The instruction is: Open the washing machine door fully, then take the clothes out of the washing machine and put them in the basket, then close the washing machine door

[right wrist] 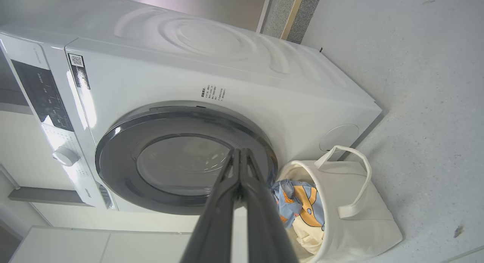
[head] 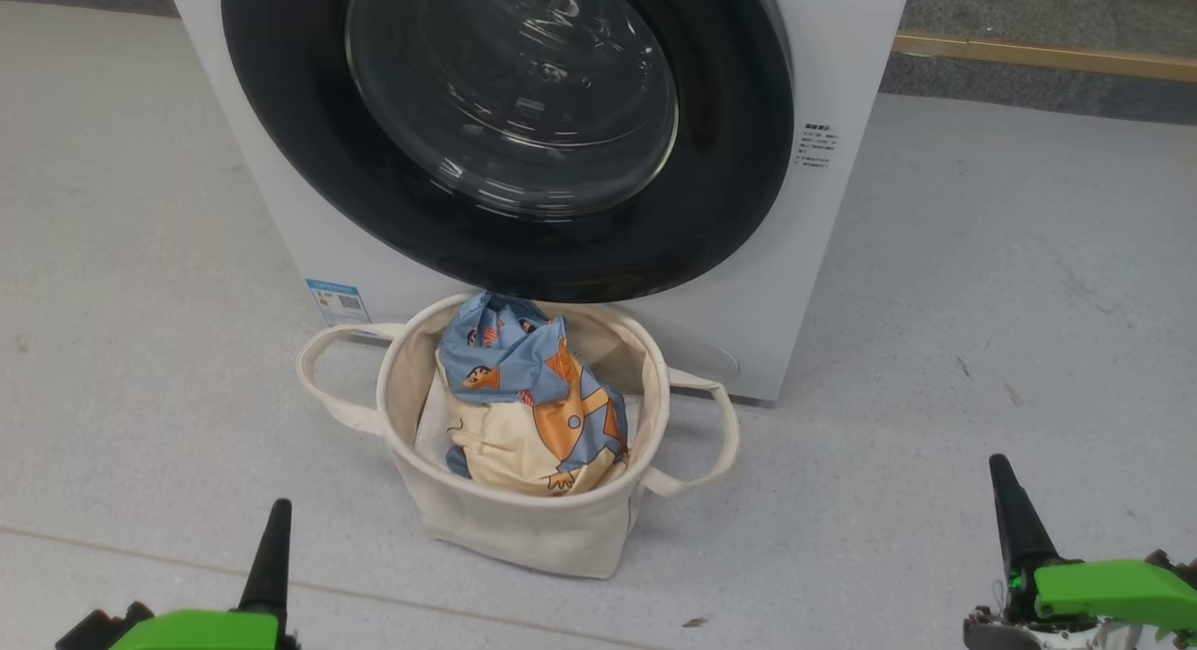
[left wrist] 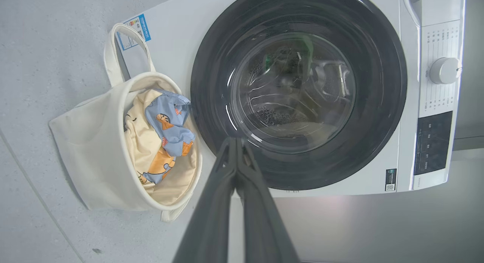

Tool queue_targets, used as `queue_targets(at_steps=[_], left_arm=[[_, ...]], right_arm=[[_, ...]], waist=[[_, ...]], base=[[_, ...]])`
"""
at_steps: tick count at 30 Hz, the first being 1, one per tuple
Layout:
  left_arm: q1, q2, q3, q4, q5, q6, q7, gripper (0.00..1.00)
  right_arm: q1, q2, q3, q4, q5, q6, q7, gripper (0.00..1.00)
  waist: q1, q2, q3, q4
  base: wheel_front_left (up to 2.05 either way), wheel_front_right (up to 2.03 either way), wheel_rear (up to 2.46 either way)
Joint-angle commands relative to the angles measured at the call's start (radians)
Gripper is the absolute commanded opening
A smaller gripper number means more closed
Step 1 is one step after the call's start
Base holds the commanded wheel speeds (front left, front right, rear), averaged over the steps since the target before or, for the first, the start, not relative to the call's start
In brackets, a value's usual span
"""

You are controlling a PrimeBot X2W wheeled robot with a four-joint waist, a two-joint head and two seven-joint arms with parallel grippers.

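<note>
Washing machine [head: 828, 257] stands on pale speckled floor [head: 1010, 332].

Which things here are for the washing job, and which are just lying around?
For the job:
washing machine door, shut
washing machine
clothes, already in the basket
basket, on the floor in front of the machine

Just there:
small brown speck on the floor
wooden strip behind the machine
</note>
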Motion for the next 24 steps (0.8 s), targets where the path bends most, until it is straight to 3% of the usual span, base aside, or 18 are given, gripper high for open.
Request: queue_targets(at_steps=[1, 24], left_arm=[[-0.034, 0.002, 0.036, -0.039, -0.032, -0.006, 0.011, 0.00], [-0.035, -0.010, 0.057, -0.068, -0.264, -0.007, 0.070, 0.00]], right_arm=[[-0.055, -0.018, 0.013, -0.027, 0.033, 0.000, 0.011, 0.00], [-0.067, -0.017, -0.001, -0.003, 0.254, 0.000, 0.076, 0.00]], waist=[[0.0000, -0.0001, -0.001, 0.001], [0.0000, -0.0001, -0.011, 0.010]], base=[[0.00, 0.00, 0.00], [0.00, 0.00, 0.00]])
